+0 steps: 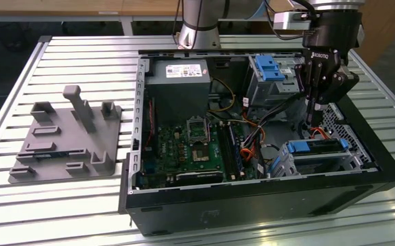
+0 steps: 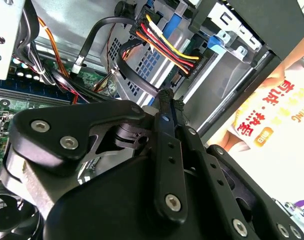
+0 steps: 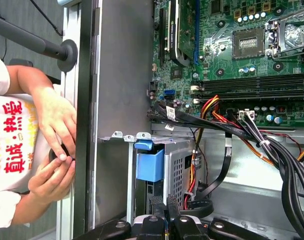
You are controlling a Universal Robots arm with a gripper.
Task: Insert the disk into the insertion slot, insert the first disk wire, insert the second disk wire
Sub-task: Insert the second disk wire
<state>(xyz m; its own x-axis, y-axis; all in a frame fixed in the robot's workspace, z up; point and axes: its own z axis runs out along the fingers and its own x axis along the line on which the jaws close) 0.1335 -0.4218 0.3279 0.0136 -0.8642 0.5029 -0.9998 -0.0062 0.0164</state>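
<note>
Black gripper (image 2: 168, 97) fingers sit nearly closed, apparently pinching a black cable, tips just above the multicoloured power wire (image 2: 164, 50) plugged at the rear of the disk (image 1: 318, 147), which already sits in the insertion slot (image 1: 348, 159) at the case's corner on the exterior view's right. Judged step: wire insertion, disk step done; any further move calls for a careful straight push onto the connector among crowded cables. A person's hands (image 3: 54, 150) rest outside the case wall.
</note>
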